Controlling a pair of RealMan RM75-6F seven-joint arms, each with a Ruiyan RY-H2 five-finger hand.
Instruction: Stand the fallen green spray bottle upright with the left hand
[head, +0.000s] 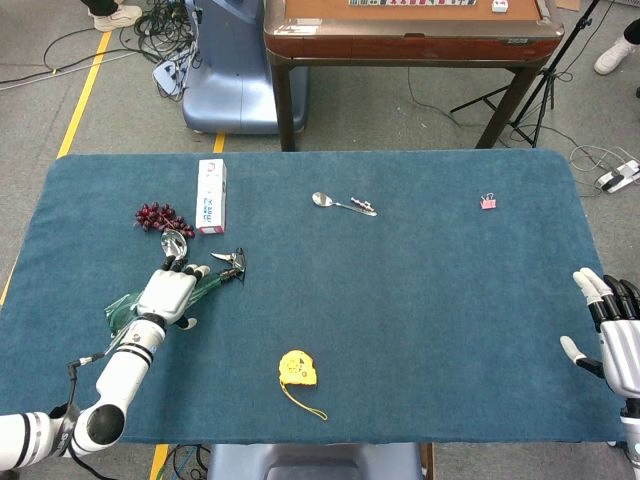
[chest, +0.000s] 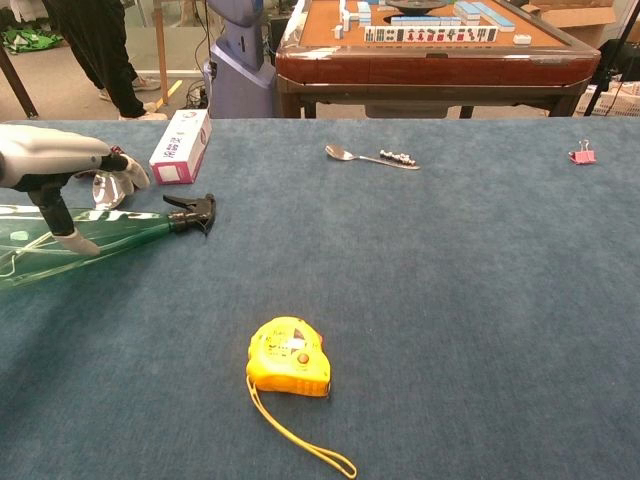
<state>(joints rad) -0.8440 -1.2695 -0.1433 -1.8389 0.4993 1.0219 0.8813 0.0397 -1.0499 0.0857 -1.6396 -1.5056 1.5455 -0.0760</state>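
White box (head: 211, 196) — blue lettering, too small to read.

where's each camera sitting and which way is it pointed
Head view: high above the near edge, looking steeply down on the blue felt table; shows the left hand and forearm over the fallen green spray bottle, and the right hand.
Chest view: low at the near edge, looking across; shows only the left hand.
Shared: bottle, yellow tape measure.
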